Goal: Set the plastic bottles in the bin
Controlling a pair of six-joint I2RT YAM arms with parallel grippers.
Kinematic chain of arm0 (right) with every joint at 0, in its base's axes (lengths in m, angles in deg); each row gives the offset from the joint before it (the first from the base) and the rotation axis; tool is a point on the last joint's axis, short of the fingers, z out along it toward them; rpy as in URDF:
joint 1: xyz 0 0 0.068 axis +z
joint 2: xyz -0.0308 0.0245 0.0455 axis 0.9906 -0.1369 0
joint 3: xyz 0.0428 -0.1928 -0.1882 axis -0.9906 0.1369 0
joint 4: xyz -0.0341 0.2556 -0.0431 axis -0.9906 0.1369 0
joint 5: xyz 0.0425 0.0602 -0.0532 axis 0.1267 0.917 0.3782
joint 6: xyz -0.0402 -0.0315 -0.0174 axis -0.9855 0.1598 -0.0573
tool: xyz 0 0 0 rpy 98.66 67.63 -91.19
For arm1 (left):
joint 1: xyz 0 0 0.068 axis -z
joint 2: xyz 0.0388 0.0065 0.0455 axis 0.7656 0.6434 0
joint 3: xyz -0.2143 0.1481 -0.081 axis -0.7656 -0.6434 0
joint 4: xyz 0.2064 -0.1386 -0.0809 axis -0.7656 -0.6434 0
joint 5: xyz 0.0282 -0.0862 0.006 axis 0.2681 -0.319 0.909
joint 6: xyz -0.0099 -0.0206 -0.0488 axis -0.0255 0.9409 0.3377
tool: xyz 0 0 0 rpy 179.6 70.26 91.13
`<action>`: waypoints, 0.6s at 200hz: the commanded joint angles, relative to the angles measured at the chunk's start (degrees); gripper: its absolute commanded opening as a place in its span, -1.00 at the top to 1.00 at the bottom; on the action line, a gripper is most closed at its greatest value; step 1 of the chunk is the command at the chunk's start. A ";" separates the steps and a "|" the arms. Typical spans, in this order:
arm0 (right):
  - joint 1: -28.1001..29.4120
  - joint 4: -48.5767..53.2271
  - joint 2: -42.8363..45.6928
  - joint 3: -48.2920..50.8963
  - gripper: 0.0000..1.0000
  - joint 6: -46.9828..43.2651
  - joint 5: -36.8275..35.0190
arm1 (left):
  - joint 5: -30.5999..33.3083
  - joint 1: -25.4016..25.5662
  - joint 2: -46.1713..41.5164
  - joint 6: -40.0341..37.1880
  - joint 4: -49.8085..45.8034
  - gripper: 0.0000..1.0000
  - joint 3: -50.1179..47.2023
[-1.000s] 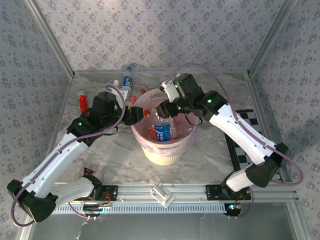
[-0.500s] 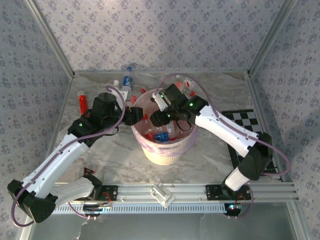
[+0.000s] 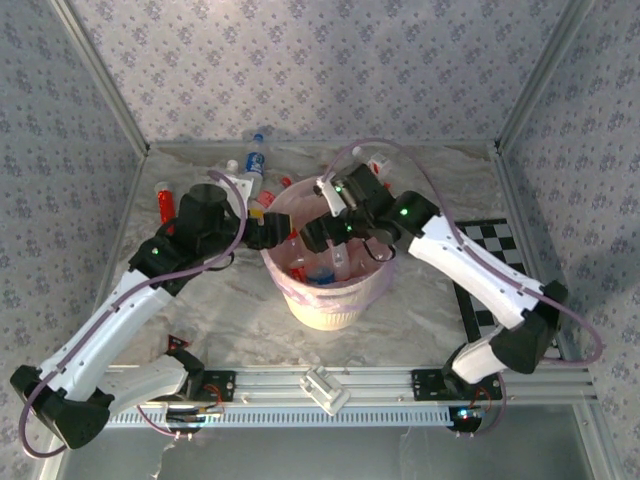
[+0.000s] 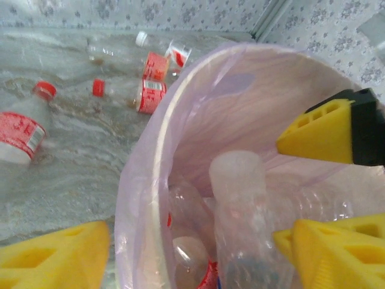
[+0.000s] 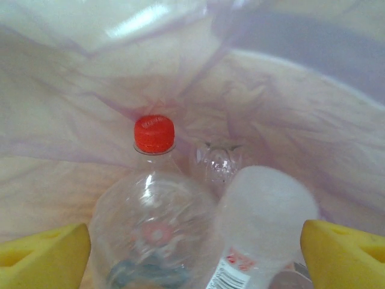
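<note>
Left claw [image 3: 268,232] and right claw [image 3: 325,238] are shown released over the bin [image 3: 325,305]; loose plastic bottles [image 3: 253,160] lie behind it, nearer the left.

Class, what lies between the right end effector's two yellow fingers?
In the right wrist view, inside the bin: a red-capped bottle and a white-topped bottle.

Left arm [image 3: 120,310] and right arm [image 3: 470,265] reach inward; left fingers [image 4: 54,256] and right fingers [image 5: 45,253] spread wide
</note>
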 commanded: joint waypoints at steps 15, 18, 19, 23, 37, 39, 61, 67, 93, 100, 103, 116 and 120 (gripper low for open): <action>-0.66 1.27 6.36 -2.66 -0.88 0.72 -2.32 | 1.54 -1.56 0.17 -6.30 -2.70 -0.81 11.02; -0.73 1.13 6.94 -2.66 -0.88 0.79 -2.18 | 1.73 -1.78 0.30 -6.83 -3.04 -0.83 11.71; -0.75 1.07 7.03 -2.66 -0.88 0.85 -2.11 | 1.81 -1.84 0.33 -7.01 -3.20 -0.83 12.01; -0.82 0.95 7.63 -2.66 -0.88 0.94 -2.02 | 2.19 -2.07 0.43 -7.70 -3.69 -0.84 12.96; -1.12 2.46 9.91 -3.73 -0.89 2.20 -2.43 | 3.54 -3.74 0.61 -9.73 -5.25 -0.88 15.45; -1.19 2.74 10.28 -3.85 -0.89 2.46 -2.58 | 3.81 -4.13 0.60 -9.91 -5.47 -0.88 15.67; -2.77 3.79 15.57 -3.19 -0.89 4.22 -3.68 | 4.37 -9.74 0.67 -10.78 -6.72 -0.92 16.02; -3.50 3.72 16.88 -2.58 -0.88 4.41 -3.38 | 4.35 -11.65 0.83 -10.66 -6.55 -0.92 15.35; -9.61 4.03 22.25 0.15 -0.92 6.01 0.04 | 0.61 -20.63 3.69 -8.68 -4.99 -0.93 10.90; -11.47 4.48 23.24 0.82 -0.94 6.54 1.22 | -0.74 -22.99 5.27 -8.16 -4.00 -0.93 9.42; -12.36 4.62 23.71 1.19 -0.94 6.80 1.89 | -1.35 -23.79 6.08 -7.93 -3.62 -0.93 8.73; -16.19 4.98 25.31 2.97 -0.95 8.02 4.31 | -3.79 -27.61 10.82 -7.83 -2.01 -0.96 7.05; -17.38 5.11 25.74 3.50 -0.95 8.37 5.02 | -4.50 -28.63 12.59 -8.15 -1.69 -0.97 6.94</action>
